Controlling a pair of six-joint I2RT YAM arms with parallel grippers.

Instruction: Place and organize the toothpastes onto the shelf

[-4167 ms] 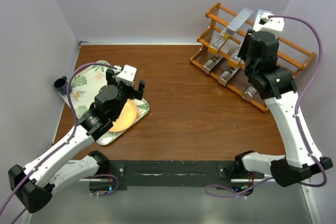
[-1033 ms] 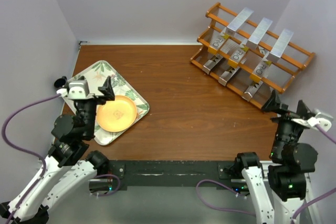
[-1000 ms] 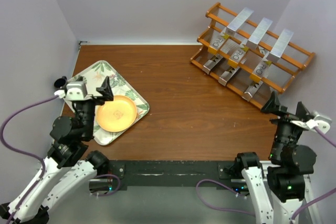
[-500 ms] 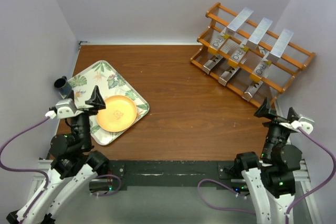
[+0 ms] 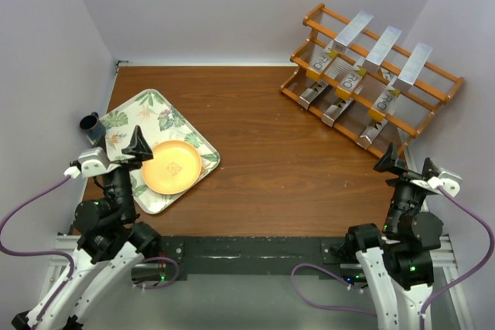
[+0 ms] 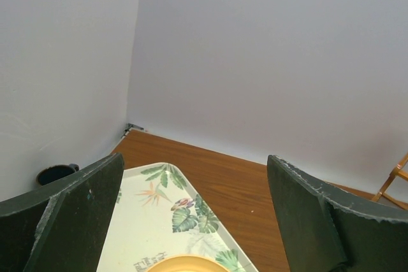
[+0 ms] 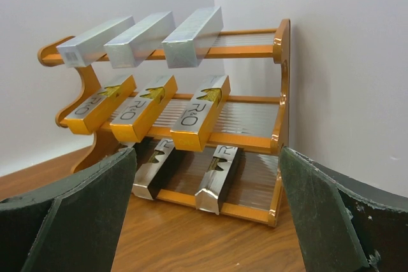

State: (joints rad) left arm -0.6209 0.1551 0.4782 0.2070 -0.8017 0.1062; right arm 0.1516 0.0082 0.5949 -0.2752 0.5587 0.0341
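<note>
The orange-brown shelf (image 5: 435, 104) stands at the back right by the wall, also in the right wrist view (image 7: 281, 81). Silver toothpastes (image 5: 384, 44) lie side by side on its tiers. The right wrist view shows three plain silver cartons on top (image 7: 191, 35), three gold-ended ones in the middle (image 7: 194, 116) and three on the lowest tier (image 7: 220, 170). My right gripper (image 5: 407, 166) (image 7: 207, 157) is open and empty, drawn back in front of the shelf's near end. My left gripper (image 5: 112, 156) (image 6: 194, 170) is open and empty above the tray's near side.
A leaf-patterned tray (image 5: 128, 113) (image 6: 153, 208) lies at the left with an orange plate (image 5: 172, 166) on it. A small dark cup (image 5: 90, 124) (image 6: 54, 174) stands off the table's left edge by the wall. Walls close in the left, back and right.
Both arms have drawn back toward the near edge. The right gripper left the shelf's top tier, where three cartons now lie. In the last half second little has moved.
</note>
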